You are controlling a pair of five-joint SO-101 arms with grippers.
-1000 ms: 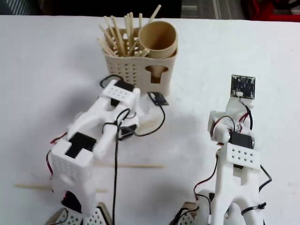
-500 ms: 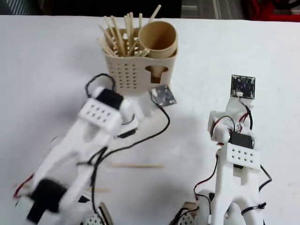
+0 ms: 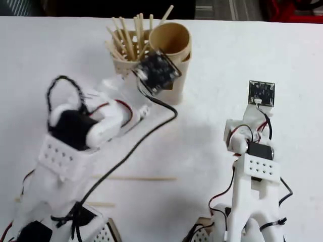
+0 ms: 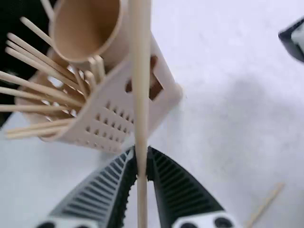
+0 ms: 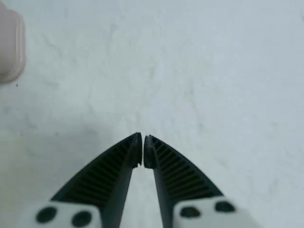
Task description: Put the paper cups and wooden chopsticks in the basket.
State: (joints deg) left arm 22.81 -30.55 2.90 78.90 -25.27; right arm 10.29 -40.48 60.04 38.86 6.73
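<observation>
Left gripper (image 4: 141, 164) is pinching a chopstick (image 4: 140, 71) beside the basket (image 4: 109, 124); tipping it in and releasing likely come next. Right gripper (image 5: 143, 151) is sitting closed, empty.

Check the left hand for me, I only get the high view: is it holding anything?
Observer: Yes. The left hand is shut on a chopstick.
Operator: Where is the stick aimed?
Observer: In the left wrist view it crosses the basket, right next to the cup.
Operator: Right hand?
Observer: The right hand is shut with nothing in it, over the table.
</observation>
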